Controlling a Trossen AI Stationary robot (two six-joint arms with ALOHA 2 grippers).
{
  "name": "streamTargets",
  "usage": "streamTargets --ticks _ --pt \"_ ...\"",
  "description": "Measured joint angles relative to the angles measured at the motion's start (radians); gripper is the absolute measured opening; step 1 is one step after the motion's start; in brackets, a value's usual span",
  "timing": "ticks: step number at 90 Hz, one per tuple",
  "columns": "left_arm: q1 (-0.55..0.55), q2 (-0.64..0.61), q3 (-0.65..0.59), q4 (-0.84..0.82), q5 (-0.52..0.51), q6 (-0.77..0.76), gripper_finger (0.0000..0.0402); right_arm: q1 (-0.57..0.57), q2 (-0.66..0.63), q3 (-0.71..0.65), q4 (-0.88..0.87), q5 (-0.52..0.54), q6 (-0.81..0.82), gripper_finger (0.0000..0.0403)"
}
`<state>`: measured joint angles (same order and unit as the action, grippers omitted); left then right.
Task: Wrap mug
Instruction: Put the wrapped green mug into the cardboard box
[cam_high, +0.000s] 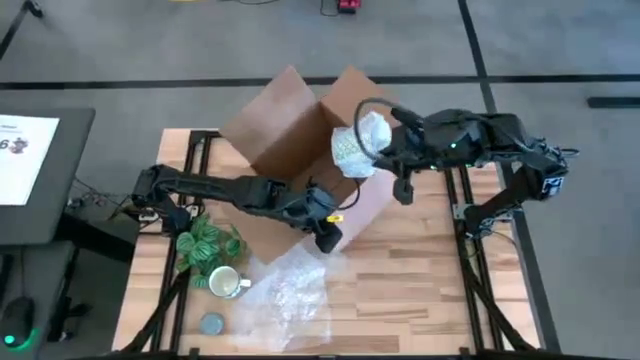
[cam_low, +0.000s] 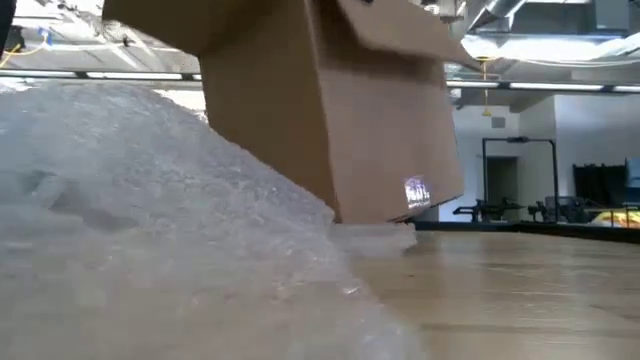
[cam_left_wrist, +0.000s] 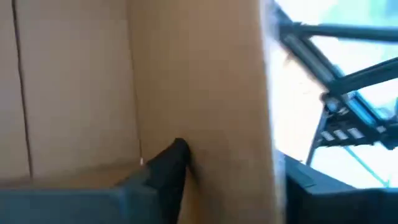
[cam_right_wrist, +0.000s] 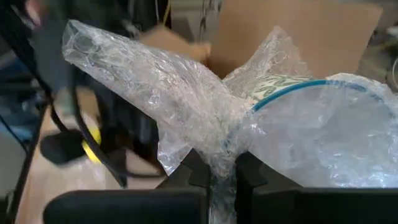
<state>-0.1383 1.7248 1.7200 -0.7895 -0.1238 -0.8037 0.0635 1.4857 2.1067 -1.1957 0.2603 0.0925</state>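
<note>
Brown box, cream mug, green-patterned bundle.

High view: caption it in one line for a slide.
Right gripper holds a bubble-wrapped bundle over the cardboard box; left gripper grips its wall.

1 cardboard box | 1 mug | 2 bubble-wrap pieces (one bundled) | 1 disc

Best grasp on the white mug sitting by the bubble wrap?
Judging from the high view, the mug stands upright, mouth up, with its handle toward the bubble wrap. Probably descend from above and pinch the rim on the side away from the handle, one finger inside. The left pincer is closer.
</note>
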Motion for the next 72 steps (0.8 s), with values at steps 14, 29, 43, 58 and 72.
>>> streamTargets --ticks 14,29,43,58,72 --pt "0.001 -0.001 0.079 0.002 -0.012 0.013 0.0175 0.000 -0.003 0.000 -0.045 0.000 0.015 0.0004" --pt "0.001 -0.002 0.179 -0.004 -0.013 0.032 0.0174 0.000 -0.012 0.001 -0.053 0.000 0.015 0.0004" --pt "0.001 -0.004 0.256 -0.008 -0.022 0.033 0.0174 0.001 -0.012 0.001 -0.066 -0.001 0.016 0.0004" --pt "-0.002 -0.011 0.335 -0.016 -0.041 0.036 0.0174 -0.002 0.009 0.001 -0.114 -0.022 0.031 0.0004" --pt "-0.010 -0.048 0.400 -0.030 -0.079 0.035 0.0174 -0.013 0.072 0.001 -0.142 -0.030 0.018 0.0004"
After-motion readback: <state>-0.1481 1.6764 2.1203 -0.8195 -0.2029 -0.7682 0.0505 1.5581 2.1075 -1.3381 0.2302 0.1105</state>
